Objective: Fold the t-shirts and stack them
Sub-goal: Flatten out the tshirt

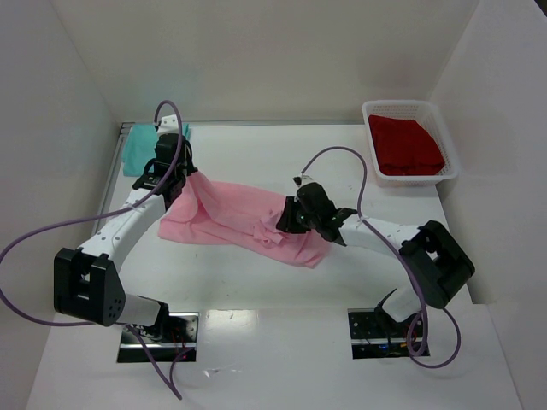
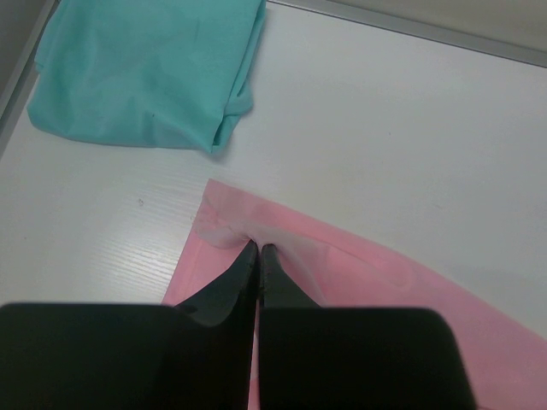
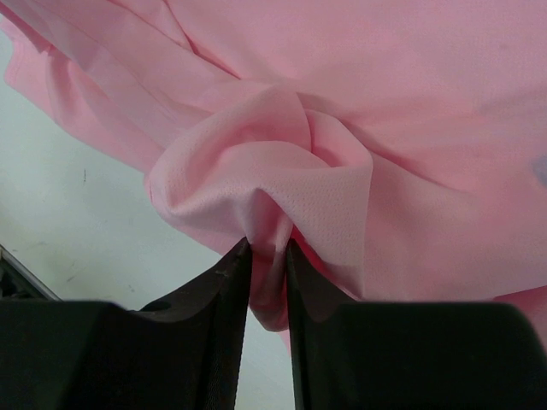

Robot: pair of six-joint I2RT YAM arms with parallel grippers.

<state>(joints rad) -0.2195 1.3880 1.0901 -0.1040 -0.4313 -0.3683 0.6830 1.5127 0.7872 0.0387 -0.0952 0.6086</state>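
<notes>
Worktop: white and walled on three sides. My two arm bases are bolted at its near edge.
My right tool: drawn almost closed right of centre. Its two dark fingers pinch a bunched fold of the pink t-shirt, and cloth fills the narrow gap between them.
Pink t-shirt: lies rumpled across the middle of the worktop, spanning the space between my two tools. Its right end is gathered into soft, twisted folds and its left part hangs in folds from my left tool. A small flap of cloth shows near the middle.
My left tool: closed tight, with the fingertips meeting on the hem at the shirt's far-left corner.
Teal t-shirt: loosely folded at the far-left corner of the worktop, just beyond my left tool. A strip of bare worktop separates it from the pink one.
Basket: white and latticed, at the far-right corner.
Red t-shirt: lies folded inside the basket, well apart from both tools.
</notes>
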